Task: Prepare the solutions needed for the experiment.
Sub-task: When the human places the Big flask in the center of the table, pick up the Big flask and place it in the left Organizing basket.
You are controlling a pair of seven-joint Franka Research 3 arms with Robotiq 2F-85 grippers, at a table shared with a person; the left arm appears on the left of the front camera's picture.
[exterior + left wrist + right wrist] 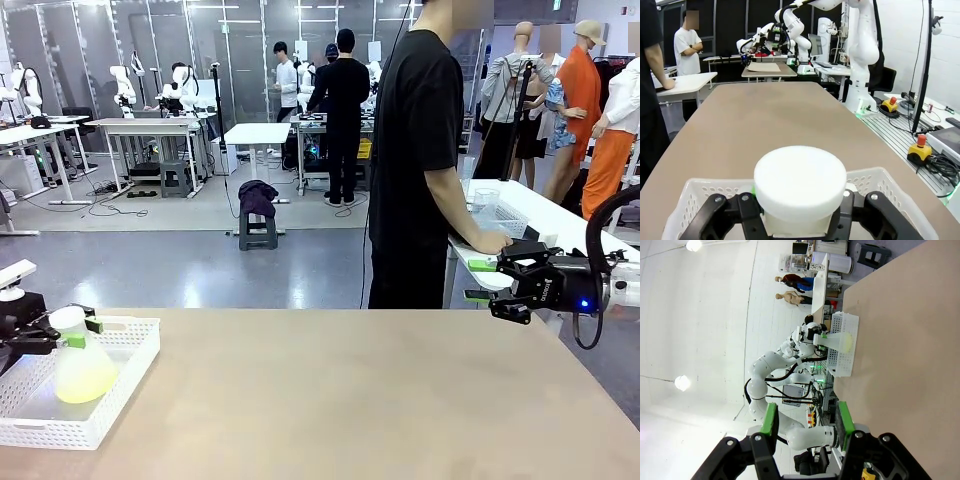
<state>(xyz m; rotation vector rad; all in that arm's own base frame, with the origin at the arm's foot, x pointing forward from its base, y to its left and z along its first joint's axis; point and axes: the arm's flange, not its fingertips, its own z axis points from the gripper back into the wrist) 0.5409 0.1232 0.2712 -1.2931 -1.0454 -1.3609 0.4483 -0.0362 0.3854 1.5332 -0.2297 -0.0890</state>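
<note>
A conical flask (82, 372) with a white cap (800, 180) stands in a white basket (130, 368) at the table's left edge. It holds the solutions (86, 388), a pale yellow-green liquid in its lower part. My left gripper (84, 332) reaches in from the left, its green pads on either side of the flask's neck just under the cap, the jaws spread a little wider than the neck. In the left wrist view the left gripper (800, 212) straddles the cap. My right gripper (482, 281) hovers open and empty over the far right edge; in the right wrist view the right gripper (807, 422) has nothing between its pads.
The brown table (350, 400) stretches bare from the basket to the right side. A person (415, 150) stands past the far edge, one hand on a neighbouring white table (560, 215) that bears a basket with a clear beaker (486, 198). The flask (844, 342) and basket (846, 325) lie far off in the right wrist view.
</note>
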